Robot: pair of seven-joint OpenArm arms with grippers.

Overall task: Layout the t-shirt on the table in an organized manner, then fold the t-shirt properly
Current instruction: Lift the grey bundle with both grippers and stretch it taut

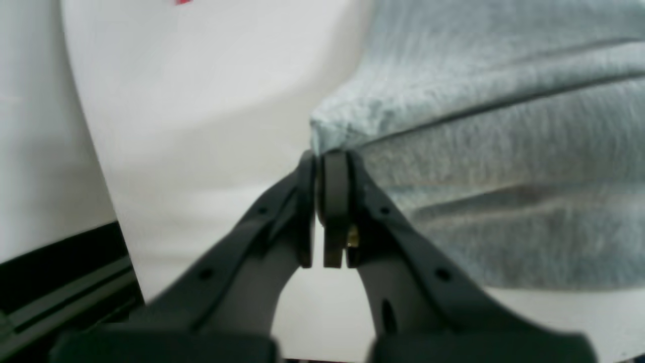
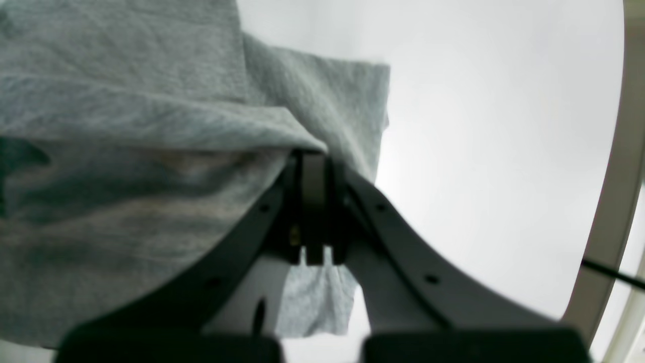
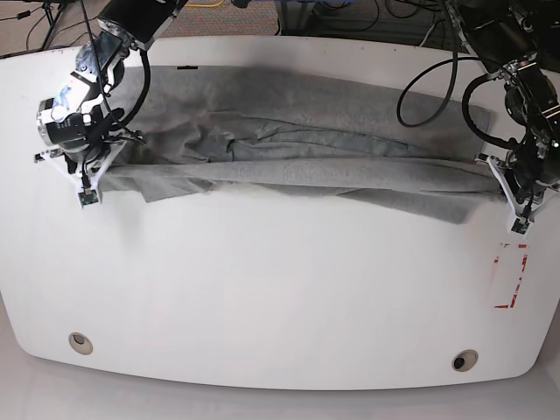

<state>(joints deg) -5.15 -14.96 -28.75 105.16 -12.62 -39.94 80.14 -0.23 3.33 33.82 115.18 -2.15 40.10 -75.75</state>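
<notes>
While each pincer, left (image 3: 522, 210) and right (image 3: 87, 179), is clamped on an edge of the shirt (image 3: 297, 149) stretched across the far half of the bench (image 3: 280, 289), pull evenly outward and lower together, lest the middle creases set.

1 t-shirt (image 3: 297, 144), 1 table (image 3: 280, 289), 2 pincers (left (image 3: 521, 229), right (image 3: 87, 199)), 2 grommet holes (image 3: 80, 342).
</notes>
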